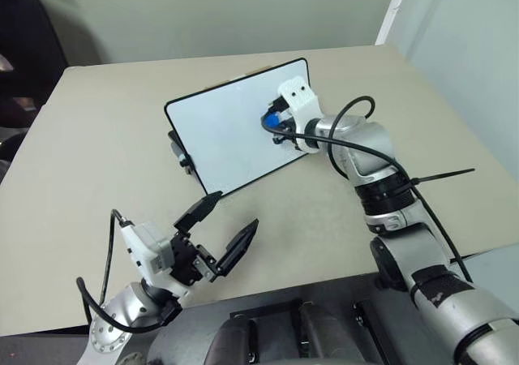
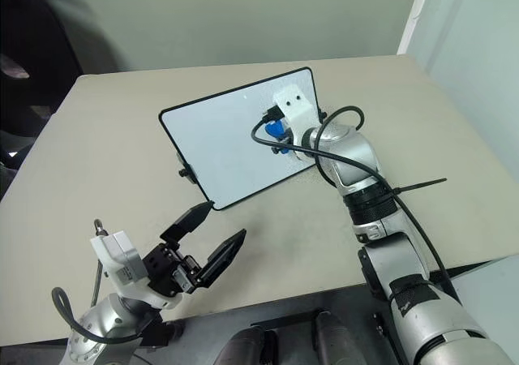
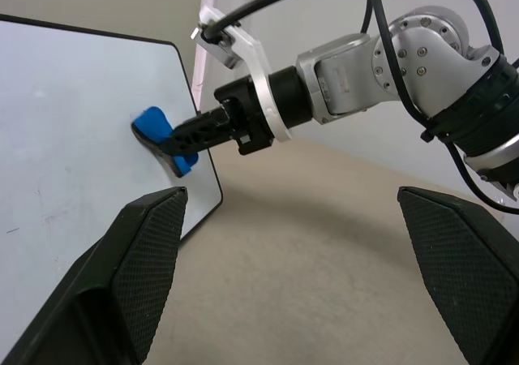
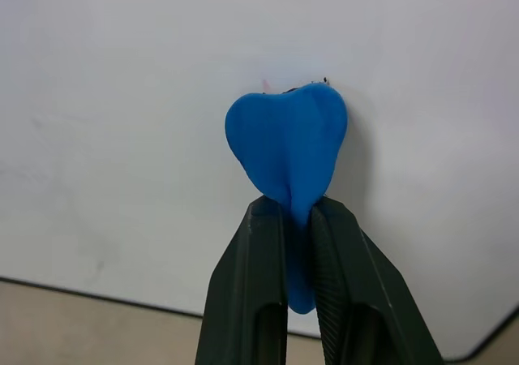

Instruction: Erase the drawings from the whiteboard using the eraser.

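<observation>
The right tool (image 4: 298,219) pinches the eraser (image 4: 288,142) on the board (image 1: 219,138). Only faint red and dark marks (image 4: 266,83) are left. The left tool (image 1: 227,227) waits open, empty.

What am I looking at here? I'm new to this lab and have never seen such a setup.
A two-armed humanoid robot at a beige table. Two pictures come from cameras in its head, looking down over its arms; the other two from cameras on each wrist. A whiteboard rests tilted on the table. The right end effector is shut on a blue eraser pressed against the board, where faint red and dark traces of the drawings peek out. The left end effector hovers open, holding nothing.
</observation>
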You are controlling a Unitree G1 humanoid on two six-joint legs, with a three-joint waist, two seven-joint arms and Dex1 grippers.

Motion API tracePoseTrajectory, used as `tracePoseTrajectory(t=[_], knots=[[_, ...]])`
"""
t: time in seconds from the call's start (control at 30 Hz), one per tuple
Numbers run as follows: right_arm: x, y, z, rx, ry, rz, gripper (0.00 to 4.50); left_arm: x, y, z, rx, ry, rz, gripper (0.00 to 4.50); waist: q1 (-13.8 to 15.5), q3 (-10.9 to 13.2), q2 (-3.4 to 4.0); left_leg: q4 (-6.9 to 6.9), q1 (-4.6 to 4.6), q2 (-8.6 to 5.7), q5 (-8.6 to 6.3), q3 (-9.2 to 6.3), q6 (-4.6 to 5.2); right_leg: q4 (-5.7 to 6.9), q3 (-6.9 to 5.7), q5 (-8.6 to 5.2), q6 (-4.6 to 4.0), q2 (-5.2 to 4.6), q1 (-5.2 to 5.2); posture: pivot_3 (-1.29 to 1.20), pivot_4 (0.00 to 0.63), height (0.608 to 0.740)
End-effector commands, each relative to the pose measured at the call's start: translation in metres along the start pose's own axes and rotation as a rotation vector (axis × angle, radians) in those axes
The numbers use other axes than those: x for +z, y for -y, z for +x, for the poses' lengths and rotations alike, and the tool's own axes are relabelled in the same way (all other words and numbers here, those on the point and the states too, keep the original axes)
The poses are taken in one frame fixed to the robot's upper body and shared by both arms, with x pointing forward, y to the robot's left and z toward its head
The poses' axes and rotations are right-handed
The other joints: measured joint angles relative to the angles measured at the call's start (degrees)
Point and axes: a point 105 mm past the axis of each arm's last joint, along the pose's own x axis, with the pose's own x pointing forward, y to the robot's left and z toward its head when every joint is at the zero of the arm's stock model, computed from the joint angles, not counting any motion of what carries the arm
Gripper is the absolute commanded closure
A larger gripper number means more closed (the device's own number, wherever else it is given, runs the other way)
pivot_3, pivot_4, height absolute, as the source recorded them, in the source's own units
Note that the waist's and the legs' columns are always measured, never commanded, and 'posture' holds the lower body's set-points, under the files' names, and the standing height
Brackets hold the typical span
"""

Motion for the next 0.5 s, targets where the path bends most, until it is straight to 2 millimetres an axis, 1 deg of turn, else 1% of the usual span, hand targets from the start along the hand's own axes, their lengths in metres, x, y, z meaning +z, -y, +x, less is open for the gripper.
tracePoseTrajectory(t=[0.03,0.13,0.23,0.3,0.4,0.5], knots=[[0.037,-0.009,-0.01,0.025,0.118,-0.068,4.2,0.008,0.005,0.002,-0.025,0.036,0.017,0.0,0.05,0.0,0.0,0.0,0.0,0.0,0.0,0.0,0.0,-0.01,0.0,0.0,0.0,0.0,0.0,0.0,0.15,0.74],[0.041,-0.007,-0.013,0.015,0.132,-0.076,4.2,0.007,0.004,0.003,-0.025,0.036,0.016,0.0,0.1,0.0,0.0,-0.02,-0.03,0.0,-0.01,0.0,0.02,-0.07,-0.01,-0.01,0.01,0.0,0.0,0.0,0.15,0.74],[0.043,0.002,-0.02,-0.017,0.152,-0.078,4.2,0.007,0.003,0.003,-0.026,0.035,0.016,0.0,0.28,0.0,0.0,-0.01,-0.08,0.0,-0.04,0.0,0.04,-0.12,-0.01,-0.03,0.03,-0.01,0.0,0.0,0.15,0.74],[0.037,0.01,-0.026,-0.031,0.15,-0.057,4.2,0.007,0.003,0.003,-0.029,0.035,0.017,0.0,0.45,0.0,0.0,0.01,-0.11,0.0,-0.04,0.0,0.05,-0.14,-0.01,-0.04,0.04,-0.01,0.0,0.0,0.15,0.74],[0.02,0.022,-0.04,-0.05,0.133,-0.025,4.2,0.006,0.003,0.003,-0.033,0.033,0.016,0.0,1.0,-0.01,-0.02,0.03,-0.11,0.0,-0.05,0.0,0.06,-0.17,-0.03,-0.08,0.07,-0.01,0.05,0.0,0.15,0.74],[-0.011,0.043,-0.062,-0.09,0.093,0.039,4.2,0.005,0.004,0.003,-0.035,0.031,0.014,0.0,1.51,-0.01,-0.02,0.14,-0.09,0.0,-0.04,-0.01,0.07,-0.17,-0.04,-0.19,0.17,-0.02,0.14,0.0,0.15,0.74]])
